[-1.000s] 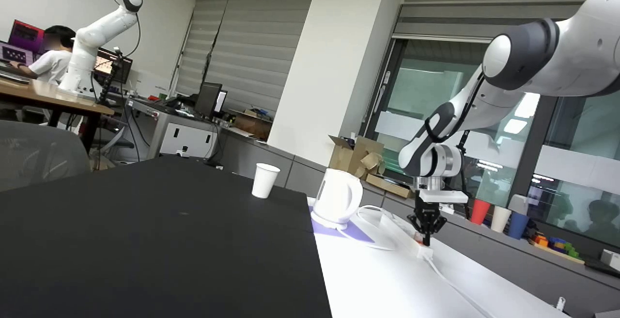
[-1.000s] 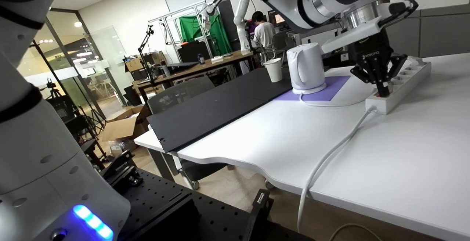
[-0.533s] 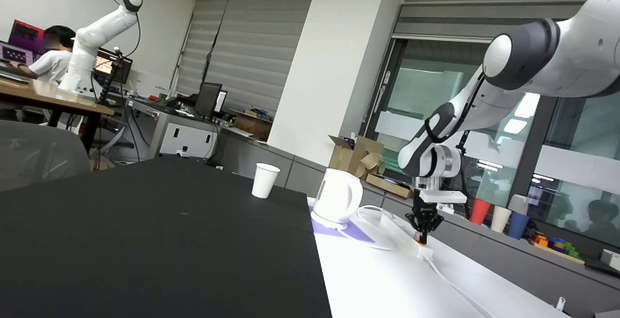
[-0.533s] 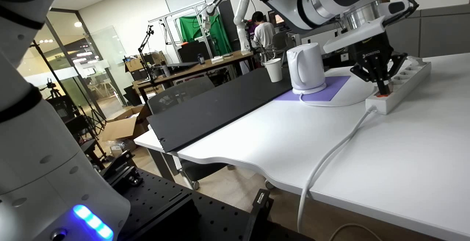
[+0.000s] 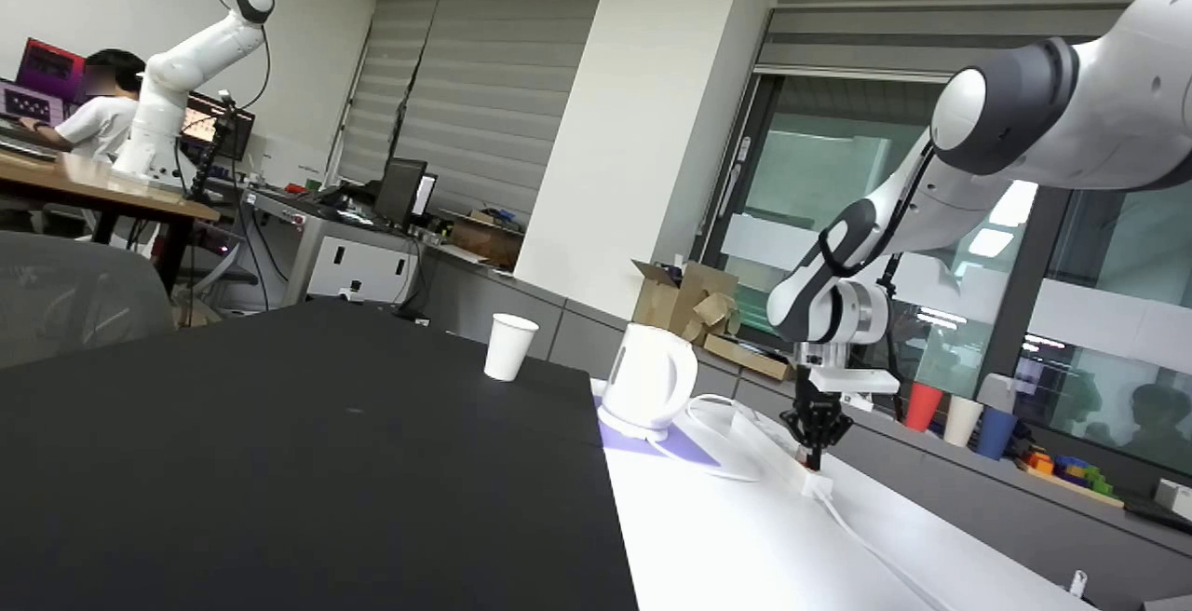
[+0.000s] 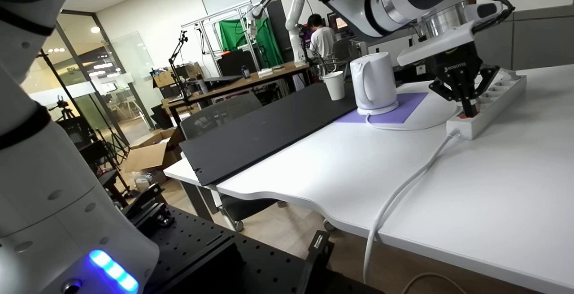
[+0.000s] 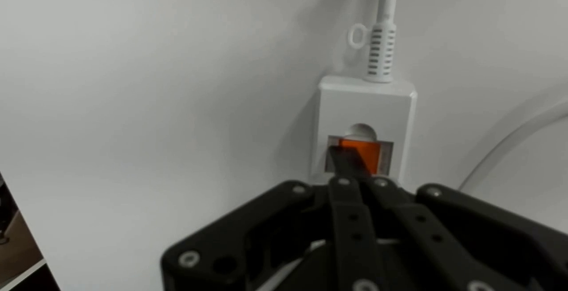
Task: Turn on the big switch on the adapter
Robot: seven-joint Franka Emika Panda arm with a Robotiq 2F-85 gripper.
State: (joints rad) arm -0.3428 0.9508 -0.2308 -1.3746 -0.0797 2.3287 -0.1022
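Hand (image 6: 469,110), pressed together, rests tip-down on the orange switch (image 7: 371,154) of the adapter (image 7: 341,109).

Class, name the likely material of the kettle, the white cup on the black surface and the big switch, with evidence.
Kettle: probably satin plastic; smooth, moulded-looking body, soft shading.
White cup: likely matte paper, perhaps plastic; tapered wall, lipped rim.
Big switch: apparently orange plastic; even colour, straight edges; partly covered, gloss unclear.

The arm (image 5: 1015,108) arches forward, its gripper (image 6: 470,112) pointing down with fingers (image 7: 353,220) held together
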